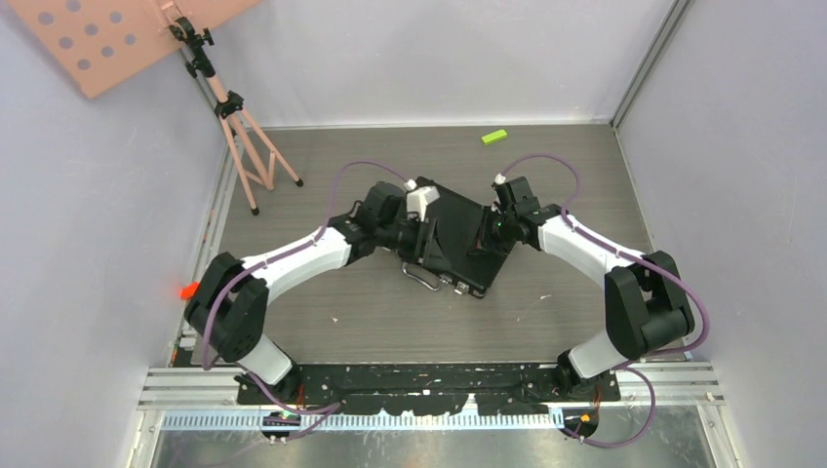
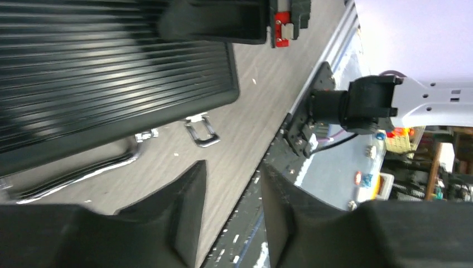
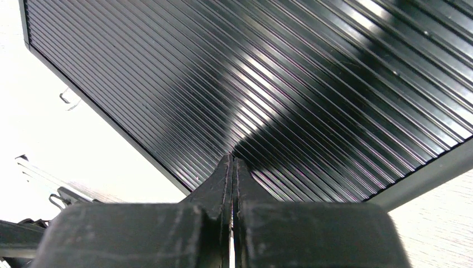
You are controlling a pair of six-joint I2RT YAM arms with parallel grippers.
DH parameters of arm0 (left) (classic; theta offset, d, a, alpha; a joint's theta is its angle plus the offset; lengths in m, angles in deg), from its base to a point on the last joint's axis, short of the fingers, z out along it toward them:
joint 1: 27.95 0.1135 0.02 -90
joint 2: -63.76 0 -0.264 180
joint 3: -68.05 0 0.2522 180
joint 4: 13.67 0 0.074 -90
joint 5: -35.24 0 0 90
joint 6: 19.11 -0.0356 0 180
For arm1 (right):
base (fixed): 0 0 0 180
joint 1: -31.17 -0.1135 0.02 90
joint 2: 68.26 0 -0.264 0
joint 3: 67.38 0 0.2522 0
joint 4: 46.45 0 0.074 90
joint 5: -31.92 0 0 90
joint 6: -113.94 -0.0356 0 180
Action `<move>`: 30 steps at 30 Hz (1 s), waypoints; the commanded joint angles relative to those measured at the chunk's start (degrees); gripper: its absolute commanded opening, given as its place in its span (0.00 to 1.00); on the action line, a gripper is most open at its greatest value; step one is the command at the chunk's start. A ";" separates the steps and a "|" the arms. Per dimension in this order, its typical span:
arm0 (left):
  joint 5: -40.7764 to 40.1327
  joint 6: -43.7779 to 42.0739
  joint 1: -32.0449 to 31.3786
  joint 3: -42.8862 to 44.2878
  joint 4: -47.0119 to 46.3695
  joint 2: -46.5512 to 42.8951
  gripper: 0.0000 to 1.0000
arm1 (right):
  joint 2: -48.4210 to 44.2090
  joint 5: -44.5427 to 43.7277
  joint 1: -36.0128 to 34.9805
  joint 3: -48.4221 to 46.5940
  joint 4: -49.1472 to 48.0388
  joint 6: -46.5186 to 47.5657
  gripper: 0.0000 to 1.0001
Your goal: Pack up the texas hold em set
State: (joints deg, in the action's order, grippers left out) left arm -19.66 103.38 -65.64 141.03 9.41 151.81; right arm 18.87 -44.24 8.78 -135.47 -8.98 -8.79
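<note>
Your clenched right jaws touch the black ribbed briefcase point(image 3: 290, 84); from your half-released, empty left jaws it lies at ten o'clock.

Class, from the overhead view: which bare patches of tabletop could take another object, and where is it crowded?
Free: the wide near strip between the briefcase and the base plate; the far strip between the pink tripod and the green block. Crowded: the centre, where the left gripper and right gripper sit at the briefcase.

Briefcase point(image 1: 453, 239) at centre; tripod point(image 1: 249, 146) far left
</note>
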 commanded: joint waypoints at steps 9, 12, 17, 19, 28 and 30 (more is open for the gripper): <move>3.64 1.61 -6.16 3.06 -8.93 11.15 0.00 | 3.07 -5.90 -0.28 3.58 3.17 1.44 0.00; 4.19 3.09 -7.01 2.55 -12.97 14.72 0.00 | 3.38 -6.04 -0.29 3.84 2.71 1.59 0.01; 2.95 3.52 -8.41 0.79 -15.37 19.25 0.00 | 3.97 -6.35 -0.25 4.19 2.38 1.70 0.00; 0.01 3.04 -9.19 -0.75 -15.19 19.86 0.00 | 3.70 -6.56 -0.20 4.40 2.24 1.60 0.00; -16.81 3.68 -12.45 -5.65 -17.07 20.93 0.00 | 1.59 -6.84 -0.20 5.03 2.27 1.02 0.01; -20.45 3.61 -12.62 -6.67 -17.37 20.32 0.00 | 0.96 -7.10 -0.16 5.38 2.26 0.88 0.01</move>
State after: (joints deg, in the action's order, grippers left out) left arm -25.41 107.88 -76.24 137.80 -6.68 169.38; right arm 18.02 -44.02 8.78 -133.72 -12.00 -9.25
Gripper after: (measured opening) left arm 0.008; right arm 0.022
